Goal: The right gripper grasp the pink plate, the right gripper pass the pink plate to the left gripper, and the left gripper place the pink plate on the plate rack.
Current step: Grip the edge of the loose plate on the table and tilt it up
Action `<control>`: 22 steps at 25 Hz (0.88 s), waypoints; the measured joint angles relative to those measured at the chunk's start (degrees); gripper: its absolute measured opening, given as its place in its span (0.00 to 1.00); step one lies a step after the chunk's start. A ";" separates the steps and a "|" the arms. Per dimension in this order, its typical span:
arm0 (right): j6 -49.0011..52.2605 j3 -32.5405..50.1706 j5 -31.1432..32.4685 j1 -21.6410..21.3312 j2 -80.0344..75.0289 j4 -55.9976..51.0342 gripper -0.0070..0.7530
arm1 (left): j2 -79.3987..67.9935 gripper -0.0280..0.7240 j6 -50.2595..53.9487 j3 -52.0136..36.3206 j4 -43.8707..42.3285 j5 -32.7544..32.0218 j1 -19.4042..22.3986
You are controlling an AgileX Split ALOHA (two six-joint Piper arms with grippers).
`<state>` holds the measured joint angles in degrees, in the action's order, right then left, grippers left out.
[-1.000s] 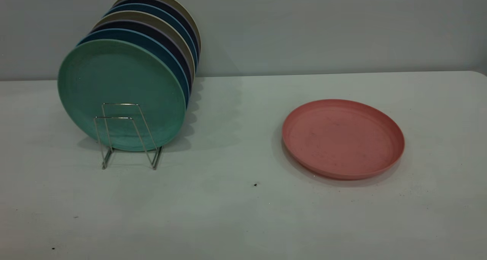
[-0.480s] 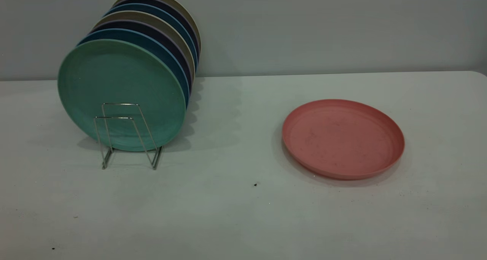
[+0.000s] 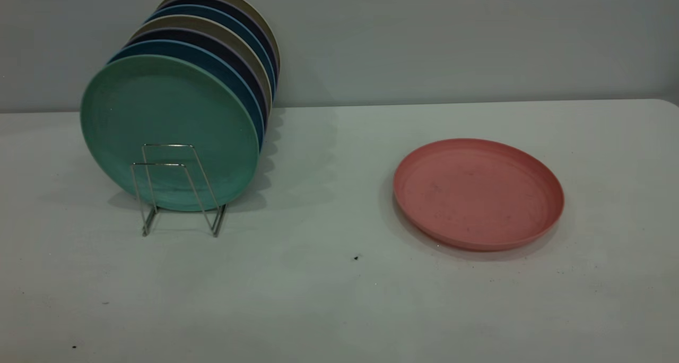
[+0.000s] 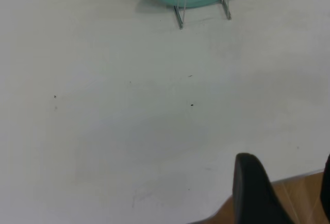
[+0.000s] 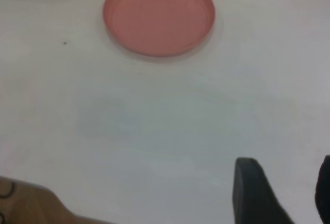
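The pink plate lies flat on the white table, right of centre; it also shows in the right wrist view. The plate rack stands at the left and holds several upright plates, a teal-green plate at the front. The rack's wire feet show in the left wrist view. My left gripper is open and empty over the table's near edge, well back from the rack. My right gripper is open and empty above bare table, well short of the pink plate. Neither arm shows in the exterior view.
The rack's two front wire loops stand free before the teal-green plate. Blue, dark and beige plates fill the slots behind. A grey wall runs behind the table. A wooden floor shows past the table edge.
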<state>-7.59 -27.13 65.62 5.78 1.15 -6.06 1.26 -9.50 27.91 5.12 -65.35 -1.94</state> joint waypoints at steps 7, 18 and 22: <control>0.00 0.00 -0.04 0.00 0.00 0.00 0.42 | 0.00 0.50 0.15 0.00 0.14 0.14 0.00; 0.06 -1.97 -4.02 0.00 -18.79 -1.16 0.51 | -7.48 0.53 4.47 2.85 -3.23 7.95 0.00; 0.01 -5.77 -9.39 0.00 -30.48 -2.24 0.59 | -18.74 0.64 4.48 4.99 -3.80 14.87 0.00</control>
<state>-7.57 -32.90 56.23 5.78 -29.34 -8.30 -17.47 -5.02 32.91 1.32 -50.48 -1.94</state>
